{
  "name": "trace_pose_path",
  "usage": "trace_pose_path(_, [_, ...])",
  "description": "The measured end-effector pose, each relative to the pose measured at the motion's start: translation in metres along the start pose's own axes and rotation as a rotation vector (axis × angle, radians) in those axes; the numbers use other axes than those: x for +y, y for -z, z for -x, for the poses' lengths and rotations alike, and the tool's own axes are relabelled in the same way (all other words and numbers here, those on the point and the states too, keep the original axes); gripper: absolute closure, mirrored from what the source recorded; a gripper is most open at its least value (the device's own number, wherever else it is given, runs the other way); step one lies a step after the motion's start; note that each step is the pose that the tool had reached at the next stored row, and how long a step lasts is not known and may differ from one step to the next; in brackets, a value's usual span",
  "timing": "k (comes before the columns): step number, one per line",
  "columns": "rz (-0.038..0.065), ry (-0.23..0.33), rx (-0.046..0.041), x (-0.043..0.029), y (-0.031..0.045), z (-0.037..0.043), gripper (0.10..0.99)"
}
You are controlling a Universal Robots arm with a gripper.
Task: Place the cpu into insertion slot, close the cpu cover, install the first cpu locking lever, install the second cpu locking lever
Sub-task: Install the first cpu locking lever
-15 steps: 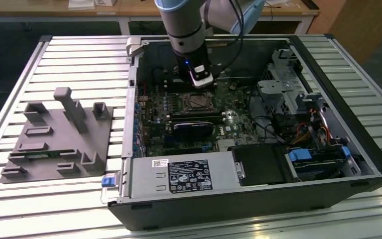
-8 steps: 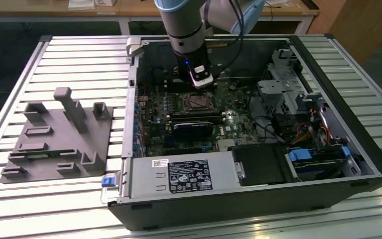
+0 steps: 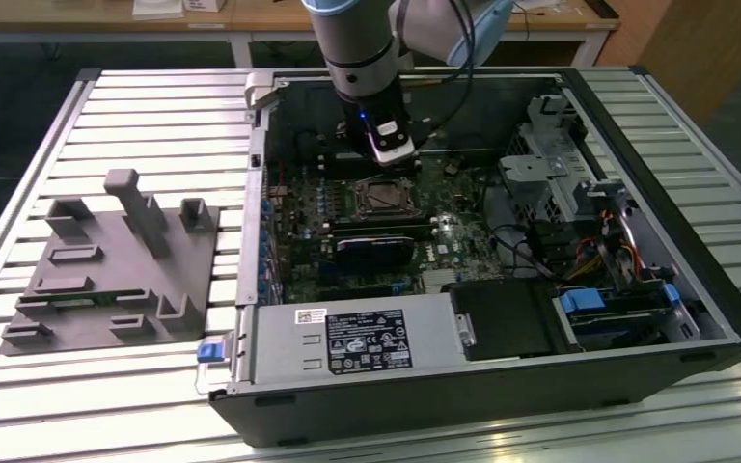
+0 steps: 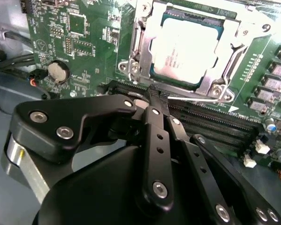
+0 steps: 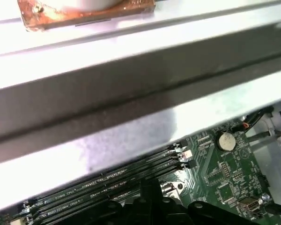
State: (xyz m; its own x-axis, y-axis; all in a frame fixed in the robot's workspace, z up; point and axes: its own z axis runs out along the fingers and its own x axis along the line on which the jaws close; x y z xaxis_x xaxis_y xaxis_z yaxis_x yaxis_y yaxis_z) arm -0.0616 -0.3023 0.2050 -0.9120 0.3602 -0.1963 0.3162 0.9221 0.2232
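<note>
Jaws look closed: the black fingers are pressed together in the second wrist view, with nothing visible between them. Their tips sit at the edge of the cover, just beside a thin silver lever that runs along that edge. I cannot tell whether the tips touch the lever.

The cover lies flat, and the pale cpu shows through its window, seated underneath. Long black memory slots run beneath the fingers, alongside the cover. A round coin battery sits on the green board to one side.

In the first wrist view the memory slots and the battery appear again below a blurred grey metal bar. A copper-coloured block lies beyond the bar.

In the exterior view the arm comes down from 12 o'clock into the open case and ends just at 12 o'clock of the slot. A dark card stands at 6 o'clock of the slot. A grey fixture rests on the ribbed table, well apart at 9 o'clock of the case.
</note>
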Motion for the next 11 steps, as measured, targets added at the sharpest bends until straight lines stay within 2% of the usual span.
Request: trace_pose_path(11, [0.002, 0.0, 0.0007, 0.0033, -0.0016, -0.0016, 0.98])
